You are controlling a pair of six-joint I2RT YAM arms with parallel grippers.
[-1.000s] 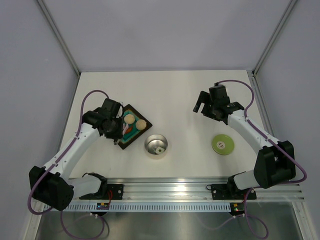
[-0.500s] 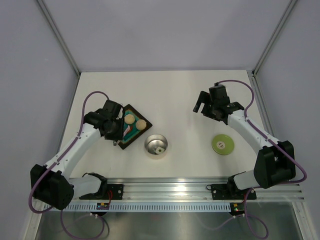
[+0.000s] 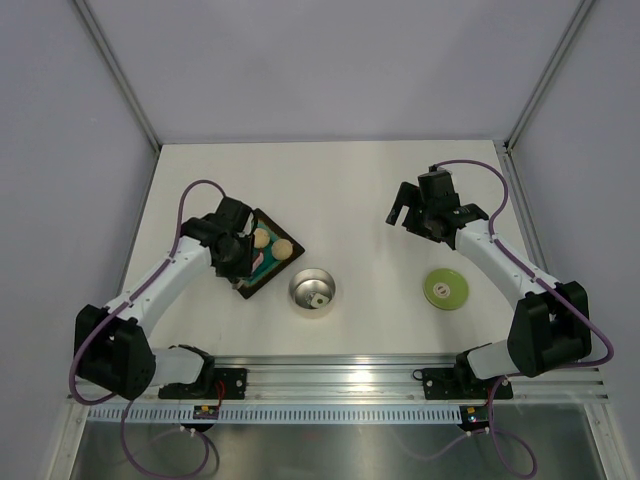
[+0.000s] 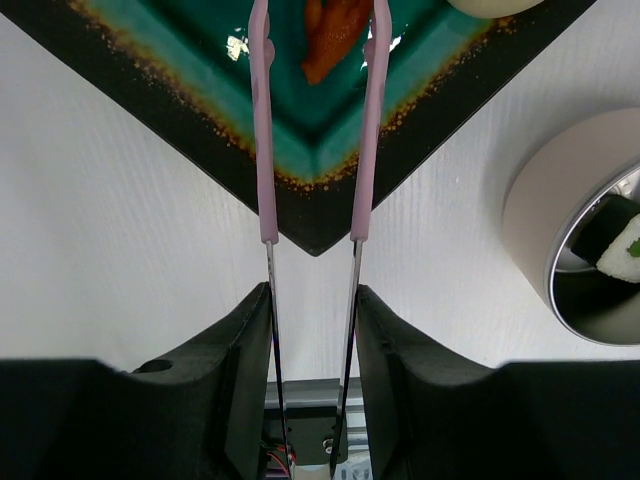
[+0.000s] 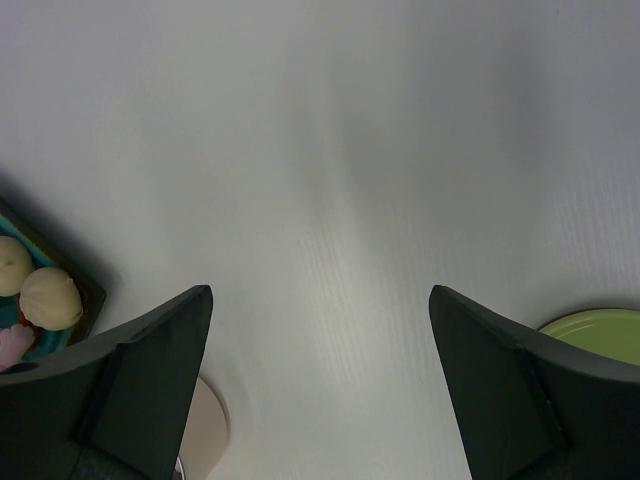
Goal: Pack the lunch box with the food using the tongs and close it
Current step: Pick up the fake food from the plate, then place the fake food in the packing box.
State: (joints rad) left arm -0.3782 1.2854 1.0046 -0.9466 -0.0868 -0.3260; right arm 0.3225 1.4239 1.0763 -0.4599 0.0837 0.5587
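My left gripper is shut on the pale-pink tongs, whose two arms reach out over the corner of the dark tray. A red-orange piece of food lies on the teal inside, between the spread tong arms. From above, the left gripper hangs over the tray's left side, with two beige balls beside it. The steel lunch box stands right of the tray with a white piece inside. The lime-green lid lies apart. My right gripper is open above bare table.
The tray sits diagonally at the left middle of the white table. In the right wrist view the lid's edge shows at lower right, and the beige balls at far left. Grey walls and metal posts border the table.
My left arm has come down a little, carrying the tongs lower over the tray, and the tong arms stand a little wider apart. The right arm has not moved.
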